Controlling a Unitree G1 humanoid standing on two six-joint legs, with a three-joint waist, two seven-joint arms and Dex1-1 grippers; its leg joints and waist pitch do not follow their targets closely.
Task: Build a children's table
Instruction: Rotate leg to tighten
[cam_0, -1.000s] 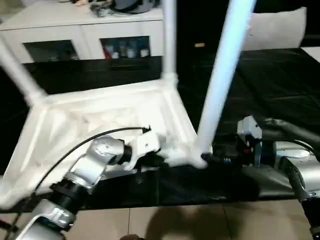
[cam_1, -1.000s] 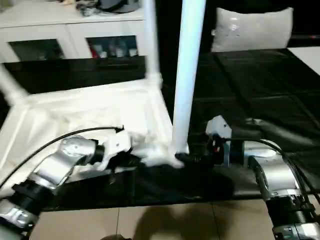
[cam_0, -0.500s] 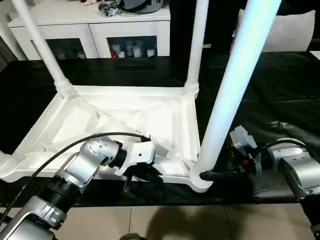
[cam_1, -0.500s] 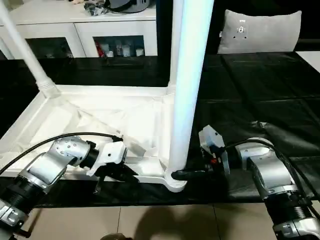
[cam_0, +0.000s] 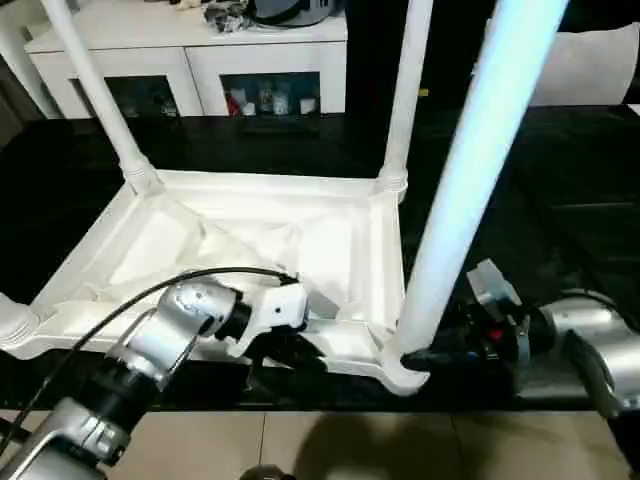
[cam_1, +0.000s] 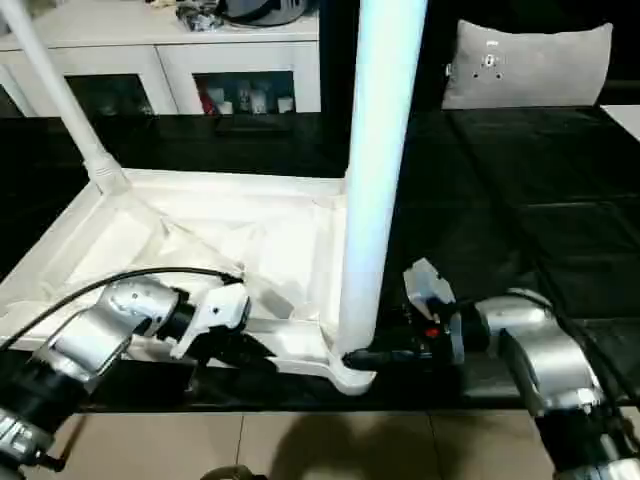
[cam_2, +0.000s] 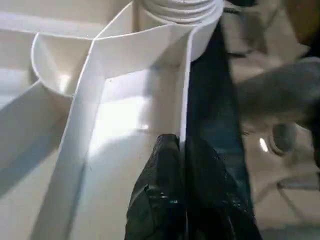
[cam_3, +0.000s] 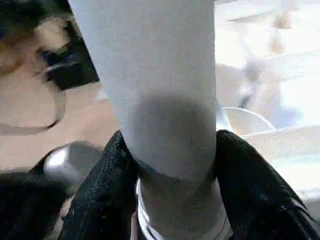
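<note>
The children's table lies upside down on the black surface, its ribbed tabletop (cam_0: 250, 235) facing up. Three white legs stand in corner sockets: the back left leg (cam_0: 95, 90), the back right leg (cam_0: 405, 90) and the near right leg (cam_0: 470, 170). My left gripper (cam_0: 300, 350) is shut on the tabletop's near rim (cam_2: 186, 90), one finger on each side of the thin wall. My right gripper (cam_0: 415, 355) is at the base of the near right leg (cam_3: 160, 75), just above its socket. Its fingers (cam_3: 100, 185) press on both sides of the leg.
A white cabinet (cam_0: 200, 60) with glass doors stands behind the black surface. A grey cushion (cam_1: 525, 65) lies at the back right. The surface's front edge runs just below my grippers, with beige floor (cam_0: 300, 440) beyond. A black cable (cam_0: 150, 290) arcs over my left forearm.
My right gripper's fingers have closed in on the base of the near right leg. The left gripper keeps its hold on the rim. The head camera has shifted.
</note>
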